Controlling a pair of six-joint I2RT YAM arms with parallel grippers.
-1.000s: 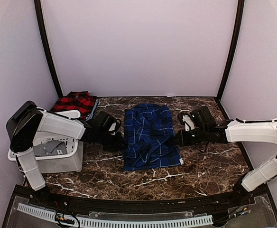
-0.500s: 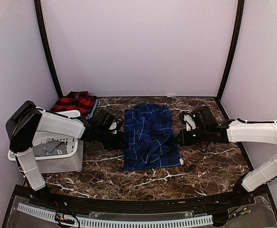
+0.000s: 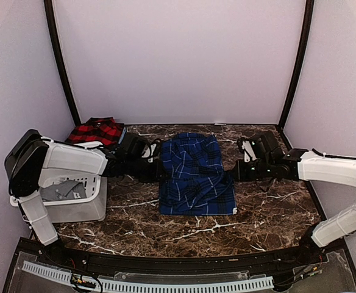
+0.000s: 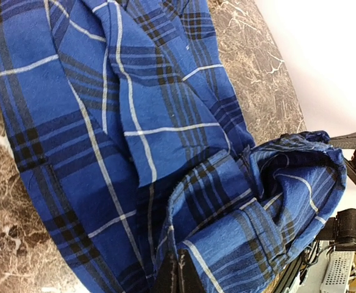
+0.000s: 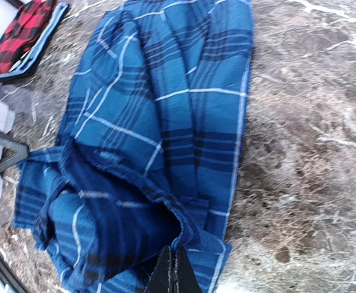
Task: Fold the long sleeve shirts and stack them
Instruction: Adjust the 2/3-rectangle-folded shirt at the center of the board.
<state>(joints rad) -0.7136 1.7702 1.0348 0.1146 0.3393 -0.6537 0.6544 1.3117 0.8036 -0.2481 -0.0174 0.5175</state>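
Note:
The dark blue plaid shirt lies partly folded in the middle of the marble table. My left gripper is shut on its left side edge. My right gripper is shut on its right side edge. In the left wrist view the shut tips pinch a raised fold of the blue shirt. In the right wrist view the tips pinch a hem of the shirt, whose near half bunches up. The red-and-black shirt lies folded at the back left, and shows again as the red shirt.
A white bin holding grey cloth stands at the left, under my left arm. Black frame posts rise at both back corners. Bare marble table shows in front of and to the right of the blue shirt.
Both grippers have shut on the blue shirt's side edges and moved slightly toward the back. The shirt's sides are now lifted and bunched between them.

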